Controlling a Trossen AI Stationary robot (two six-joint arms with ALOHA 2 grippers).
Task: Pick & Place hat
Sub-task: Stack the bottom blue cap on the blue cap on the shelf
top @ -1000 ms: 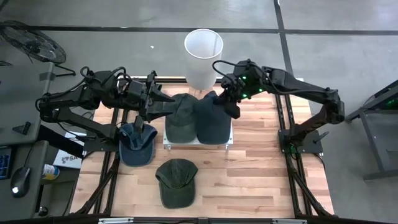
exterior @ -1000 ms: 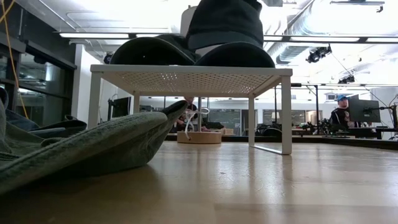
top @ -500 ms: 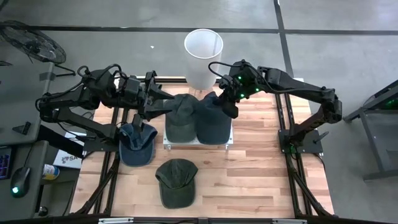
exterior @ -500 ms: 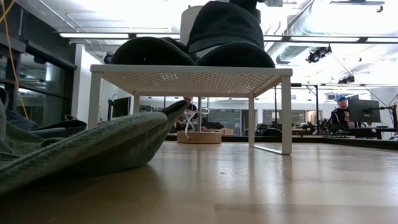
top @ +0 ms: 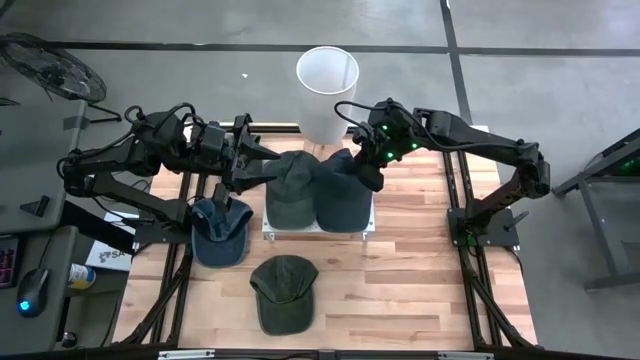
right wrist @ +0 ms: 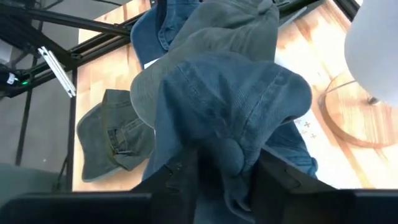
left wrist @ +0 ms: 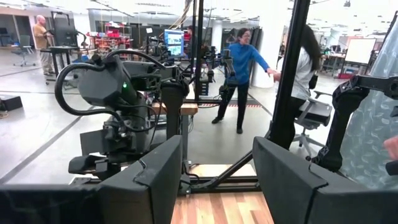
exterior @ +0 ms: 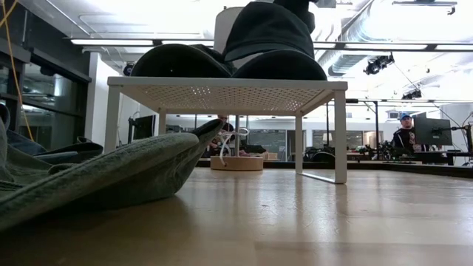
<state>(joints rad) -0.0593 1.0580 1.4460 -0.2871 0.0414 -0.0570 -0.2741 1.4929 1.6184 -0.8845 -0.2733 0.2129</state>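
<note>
A white wire rack (top: pixel 369 229) (exterior: pixel 222 94) carries a green cap (top: pixel 290 192) and a blue denim cap (top: pixel 342 200) side by side. My right gripper (top: pixel 367 172) (right wrist: pixel 227 163) is over the blue cap's far part and opening on it. In the low view that part (exterior: pixel 266 29) stands raised above the cap's near part (exterior: pixel 281 66). My left gripper (top: pixel 256 168) (left wrist: pixel 217 165) is open, level with the rack's far left side beside the green cap, with nothing between its fingers. Another blue cap (top: pixel 220 232) and another green cap (top: pixel 283 290) lie on the table. My right gripper is loosening around a bunched fold of the blue cap's crown (right wrist: pixel 231 152) at its far end between the two fingers, coming from above and slanting down from the far right. The far part is lifted and the cap tilts, its near part still on the rack.
A tall white bin (top: pixel 327 80) stands on a round wooden base just past the rack's far edge. The green cap on the table fills the near left of the low view (exterior: pixel 96 181). People and desks show in the room beyond. Bare wood lies on the table's near right.
My right gripper has come down a little, starting to open on the blue cap. The cap's far part has been lowered a little toward the rack while its near part stays resting there.
</note>
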